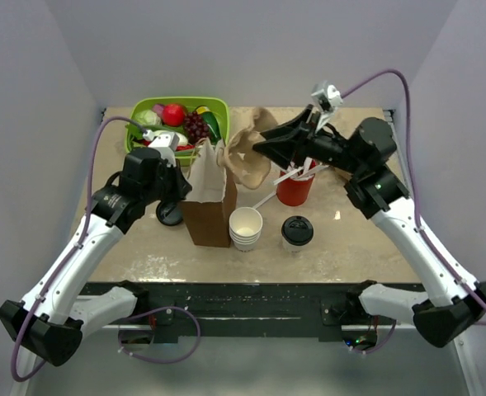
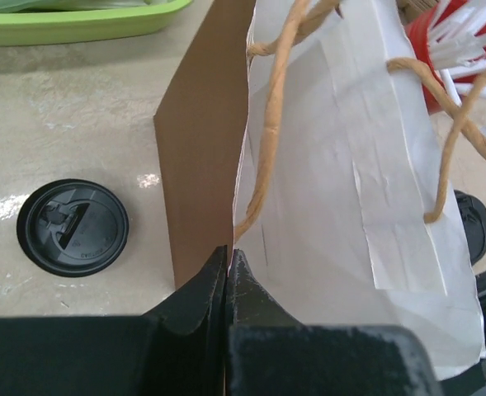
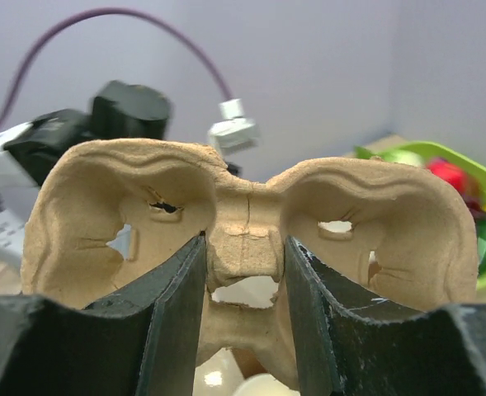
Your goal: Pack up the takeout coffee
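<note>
Robot lab booth, plain grey walls (image 1: 251,41) (three sides), small table (image 1: 350,239)

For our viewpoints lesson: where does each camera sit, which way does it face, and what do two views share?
Top external: above and behind, looking down on the table; both arms show.
Left wrist: facing down at the paper bag; left tool shut on its edge.
Right wrist: looking level at the cup carrier clamped in the right tool.
Shared: loose black lid, in top and left wrist views.
</note>
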Robot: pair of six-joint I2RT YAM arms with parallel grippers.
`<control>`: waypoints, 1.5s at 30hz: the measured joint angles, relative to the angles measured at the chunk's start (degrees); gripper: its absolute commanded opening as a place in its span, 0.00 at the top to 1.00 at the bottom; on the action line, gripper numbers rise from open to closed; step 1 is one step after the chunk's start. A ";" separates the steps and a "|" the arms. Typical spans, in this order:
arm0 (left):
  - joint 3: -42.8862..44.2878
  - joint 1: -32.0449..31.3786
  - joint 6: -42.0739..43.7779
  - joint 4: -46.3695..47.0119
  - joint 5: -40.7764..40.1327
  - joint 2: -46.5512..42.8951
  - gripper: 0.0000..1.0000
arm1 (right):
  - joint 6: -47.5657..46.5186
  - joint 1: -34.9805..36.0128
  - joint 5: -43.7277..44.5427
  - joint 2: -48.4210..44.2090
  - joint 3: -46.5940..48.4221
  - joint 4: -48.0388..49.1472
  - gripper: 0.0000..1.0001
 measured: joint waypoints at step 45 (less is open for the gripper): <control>-2.75 0.00 -0.11 -1.60 -1.49 -7.74 1.00 | 0.00 13.90 -25.05 34.97 23.41 -8.11 0.60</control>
